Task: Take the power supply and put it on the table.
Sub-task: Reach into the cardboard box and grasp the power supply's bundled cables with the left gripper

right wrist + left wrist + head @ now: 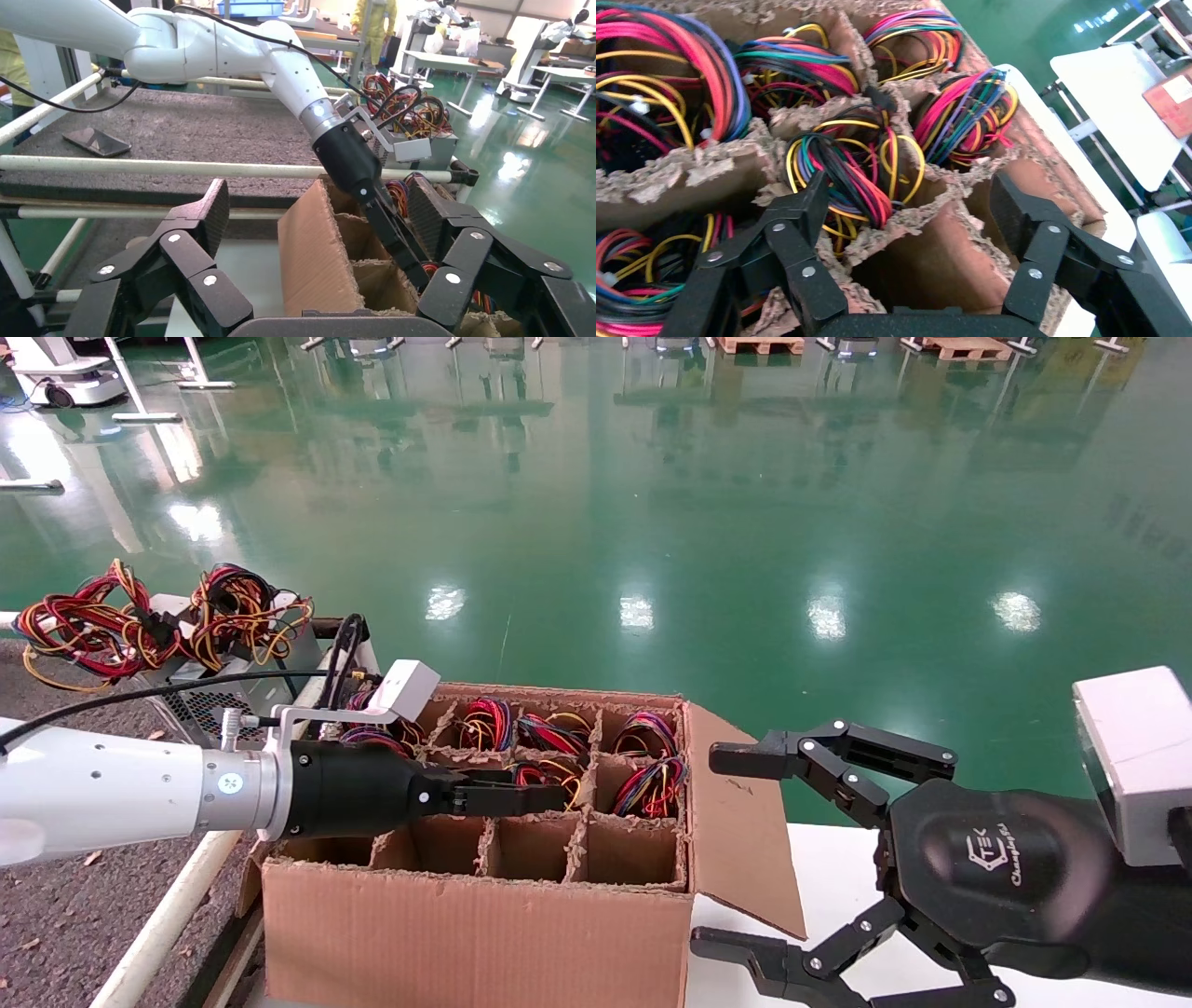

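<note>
Power supplies (200, 696) sit on the table (56, 915), left of the divided box (484, 896) holding wire bundles (652, 775).

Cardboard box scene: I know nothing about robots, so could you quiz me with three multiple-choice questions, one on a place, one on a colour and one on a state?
1. The left gripper is
A. above the cardboard box
B. resting on the white tabletop
C. down on the floor

2. The floor beyond the box is
A. red
B. green
C. yellow

3. The fingers of the right gripper are
A. shut on a wire bundle
B. shut on the box flap
C. spread open, holding nothing

Answers: 1 A, as the head view shows it reaching over the box's cells. 2 B, as the glossy floor is green. 3 C, as the fingers stand wide apart beside the box.
</note>
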Controlling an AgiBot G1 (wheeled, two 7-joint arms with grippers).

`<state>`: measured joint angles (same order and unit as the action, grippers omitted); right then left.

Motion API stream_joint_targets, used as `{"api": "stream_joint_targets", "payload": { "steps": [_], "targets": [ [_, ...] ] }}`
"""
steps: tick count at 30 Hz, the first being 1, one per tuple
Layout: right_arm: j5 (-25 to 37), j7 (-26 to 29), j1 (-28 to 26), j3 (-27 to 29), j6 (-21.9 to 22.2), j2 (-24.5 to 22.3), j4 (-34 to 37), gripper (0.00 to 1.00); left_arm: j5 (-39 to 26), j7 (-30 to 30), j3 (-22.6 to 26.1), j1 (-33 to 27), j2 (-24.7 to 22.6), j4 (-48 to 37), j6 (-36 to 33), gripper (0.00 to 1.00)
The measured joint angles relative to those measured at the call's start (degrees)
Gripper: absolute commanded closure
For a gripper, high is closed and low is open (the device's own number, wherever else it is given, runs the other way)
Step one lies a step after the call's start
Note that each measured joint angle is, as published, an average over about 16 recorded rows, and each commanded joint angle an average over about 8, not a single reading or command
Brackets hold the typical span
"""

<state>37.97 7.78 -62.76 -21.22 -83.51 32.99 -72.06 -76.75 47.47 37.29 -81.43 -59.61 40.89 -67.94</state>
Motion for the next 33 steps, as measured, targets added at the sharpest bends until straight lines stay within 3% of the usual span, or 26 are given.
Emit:
{"api": "stream_joint_targets", "payload": {
  "steps": [33],
  "targets": [
    [0.0, 0.0, 0.0, 0.0, 0.0, 0.0, 0.0, 0.00, -1.0, -2.2, 0.0, -0.2, -1.7, -3.0, 2.7, 1.00]
  ]
}}
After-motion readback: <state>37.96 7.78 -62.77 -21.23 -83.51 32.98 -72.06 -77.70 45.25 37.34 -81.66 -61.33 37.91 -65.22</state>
